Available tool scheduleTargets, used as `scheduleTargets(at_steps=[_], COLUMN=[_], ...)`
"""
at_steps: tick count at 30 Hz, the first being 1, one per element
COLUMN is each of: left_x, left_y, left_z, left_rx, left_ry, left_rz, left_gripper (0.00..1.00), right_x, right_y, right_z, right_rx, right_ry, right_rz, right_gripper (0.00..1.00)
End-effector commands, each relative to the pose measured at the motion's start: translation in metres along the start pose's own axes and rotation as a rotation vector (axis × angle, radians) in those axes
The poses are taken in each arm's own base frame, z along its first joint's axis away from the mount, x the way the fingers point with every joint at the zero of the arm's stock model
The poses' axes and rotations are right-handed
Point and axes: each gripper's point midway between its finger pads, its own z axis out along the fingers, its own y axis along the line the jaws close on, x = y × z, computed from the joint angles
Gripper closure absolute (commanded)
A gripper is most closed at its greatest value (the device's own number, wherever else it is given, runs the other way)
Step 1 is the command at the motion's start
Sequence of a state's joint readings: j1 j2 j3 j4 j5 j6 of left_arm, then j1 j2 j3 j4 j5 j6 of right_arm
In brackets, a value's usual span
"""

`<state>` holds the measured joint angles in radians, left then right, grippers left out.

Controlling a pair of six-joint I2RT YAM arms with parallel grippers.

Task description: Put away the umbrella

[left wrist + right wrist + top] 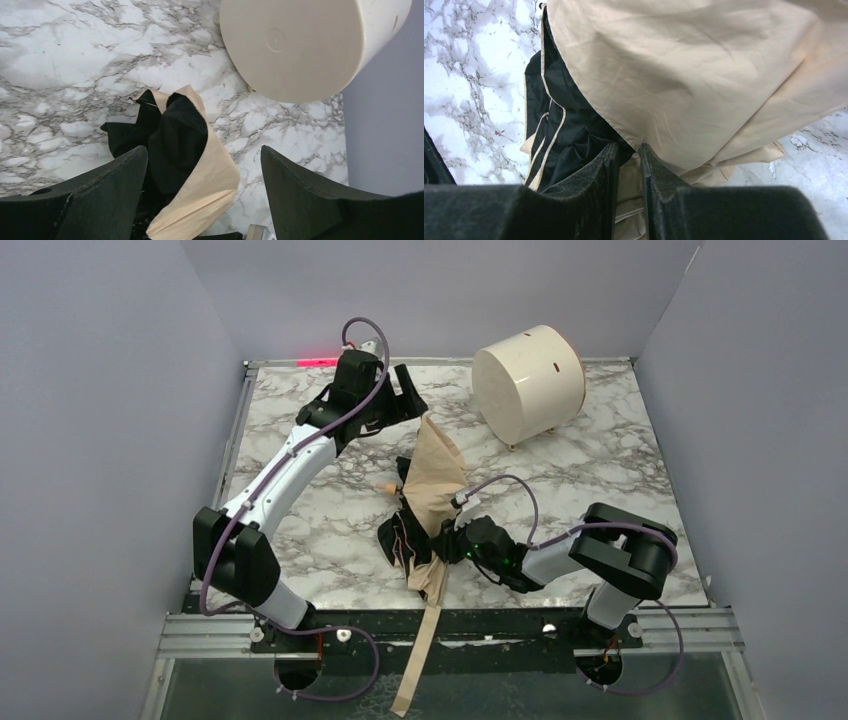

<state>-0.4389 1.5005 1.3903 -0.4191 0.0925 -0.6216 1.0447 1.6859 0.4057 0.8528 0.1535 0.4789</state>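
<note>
The umbrella (437,480) lies loosely bundled mid-table (620,470), its long axis running from the far side to the near edge, where its strap (420,660) hangs over. The right gripper (628,150) is at the near end, jaws almost together and seemingly pinching fabric. The left gripper (204,150) hangs spread wide above the far tip.

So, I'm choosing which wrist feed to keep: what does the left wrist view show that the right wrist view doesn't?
Only the left wrist view: the white drum, the purple wall, and the left gripper open over the umbrella. Only the right wrist view: the right gripper pinched on the umbrella's fabric, and tan piping along the black lining. Both: the umbrella's tan and black fabric on the marble table.
</note>
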Motion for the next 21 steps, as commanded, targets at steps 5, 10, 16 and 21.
scheduleTargets(at_steps=[5,10,16,21], left_x=[0.013,0.03,0.044,0.047], left_y=[-0.018,-0.004,0.0,-0.008], left_z=[0.023,0.036,0.052,0.061], left_rx=[0.074,0.041,0.056,0.106], left_ry=[0.178,0.241,0.301,0.334], left_rz=[-0.046,-0.017,-0.004,-0.005], left_gripper=[0.25,0.29,0.37,0.48], right_x=[0.079,0.078,0.079,0.079], right_y=[-0.046,-0.046,-0.046,-0.046], right_z=[-0.024,-0.024,-0.024,-0.025], right_rx=[0.15,0.151,0.153,0.155], right_ry=[0.263,0.259,0.258,0.258], right_rz=[-0.074,-0.074,-0.068,-0.067], right_gripper=[0.72,0.72,0.72,0.72])
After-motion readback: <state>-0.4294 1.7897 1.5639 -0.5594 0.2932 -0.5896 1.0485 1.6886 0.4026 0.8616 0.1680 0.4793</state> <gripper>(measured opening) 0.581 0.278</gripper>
